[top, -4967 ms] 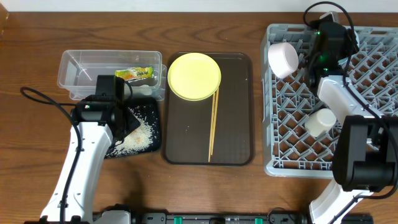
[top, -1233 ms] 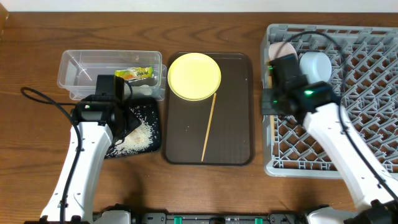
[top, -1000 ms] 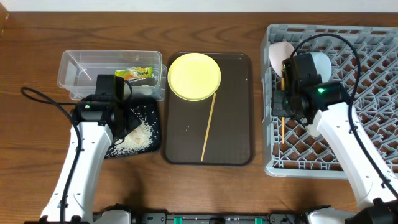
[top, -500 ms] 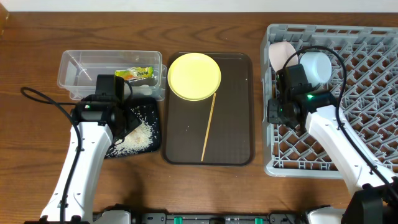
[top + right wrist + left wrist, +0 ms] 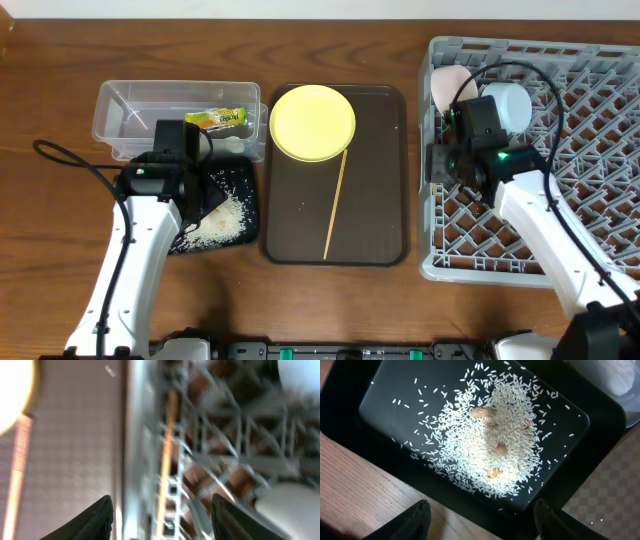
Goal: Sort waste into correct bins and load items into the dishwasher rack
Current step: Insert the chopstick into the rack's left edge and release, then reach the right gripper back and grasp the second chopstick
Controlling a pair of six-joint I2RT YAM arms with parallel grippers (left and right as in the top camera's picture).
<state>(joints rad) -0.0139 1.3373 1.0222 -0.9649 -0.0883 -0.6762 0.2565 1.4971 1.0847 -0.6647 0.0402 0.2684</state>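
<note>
In the rack [image 5: 530, 43]: one bowl [image 5: 447, 82], two cups [image 5: 510, 100], one chopstick [image 5: 165, 455] beside its wall, lying loose between the right gripper's [image 5: 162, 515] parted jaws. On the brown tray [image 5: 295, 235]: one plate [image 5: 313, 122], a second chopstick [image 5: 336, 205]. In the tub [image 5: 120, 105]: one wrapper [image 5: 216, 119]. In the black tray [image 5: 600, 435]: rice [image 5: 495, 445], under the left gripper [image 5: 482, 525], jaws apart.
</note>
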